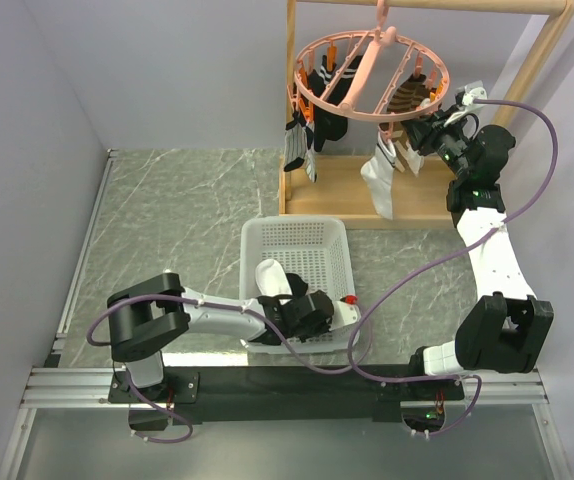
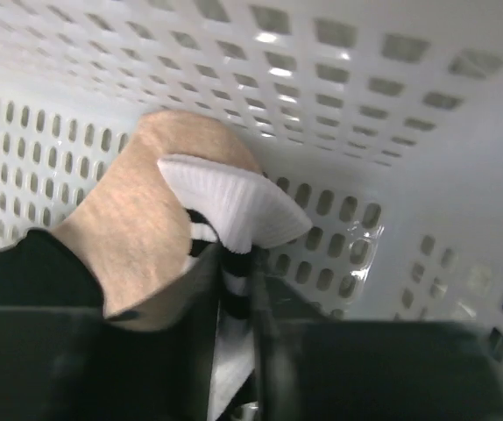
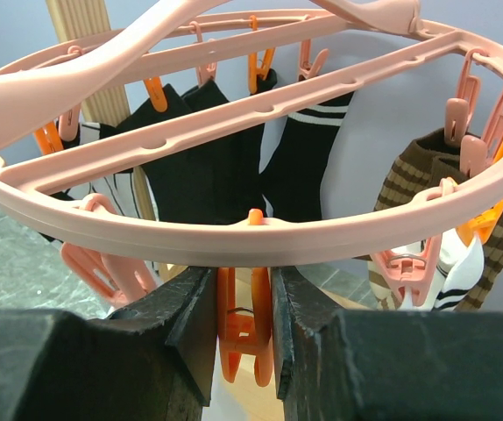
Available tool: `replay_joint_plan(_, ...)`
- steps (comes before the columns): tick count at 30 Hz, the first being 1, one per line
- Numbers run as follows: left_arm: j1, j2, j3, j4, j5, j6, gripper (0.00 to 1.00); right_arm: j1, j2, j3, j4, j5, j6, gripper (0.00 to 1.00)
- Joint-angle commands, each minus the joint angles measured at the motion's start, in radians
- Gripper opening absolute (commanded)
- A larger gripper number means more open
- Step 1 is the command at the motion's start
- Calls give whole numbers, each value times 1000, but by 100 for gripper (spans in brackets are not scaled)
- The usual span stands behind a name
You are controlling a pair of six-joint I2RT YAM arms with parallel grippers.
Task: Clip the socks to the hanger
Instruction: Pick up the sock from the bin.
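The left gripper (image 2: pixel 234 303) is clamped on a sock (image 2: pixel 234 206) with a white ribbed cuff and black bands. Tan fabric is bunched beside it, inside the one white perforated basket (image 1: pixel 252 228). The right gripper (image 3: pixel 244 316) presses both sides of an orange clip (image 3: pixel 244 351) under the rim of the single round pink hanger (image 3: pixel 234 239). At least five hanging socks (image 3: pixel 201 167) show there: two black, one brown-striped, two white with stripes.

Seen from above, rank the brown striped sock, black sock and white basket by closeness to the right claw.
1. Brown striped sock, on the hanger, beside the right gripper.
2. Black sock, across the hanger, left side.
3. White basket, down on the table, far lower left.
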Motion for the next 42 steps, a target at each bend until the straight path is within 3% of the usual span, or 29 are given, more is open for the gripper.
replay_joint_plan(1, 2, 16, 2, -21, -45, -7, 15, 15, -31, 24, 5, 1, -15, 0)
replay_joint_plan(4, 7, -20, -6, -8, -29, -24, 5, 15, -25, 26, 6, -5, -6, 0)
replay_joint_plan(9, 67, -120, -18, 38, 44, -81, 1, 15, -22, 27, 8, -8, 2, 0)
replay_joint_plan(24, 284, -369, -75, 252, 314, -319, 0, 15, -12, 47, -11, 1, 69, 0)
replay_joint_plan(31, 304, -364, -58, 149, 269, -317, 1, 15, -10, 47, -11, -1, 69, 0)
replay_joint_plan(34, 332, -334, -81, 134, 239, -392, 1, 15, -16, 35, -6, 8, 69, 0)
replay_joint_plan(42, 383, -128, -87, 192, 336, -563, 4, 13, -9, 35, -6, 1, 75, 0)
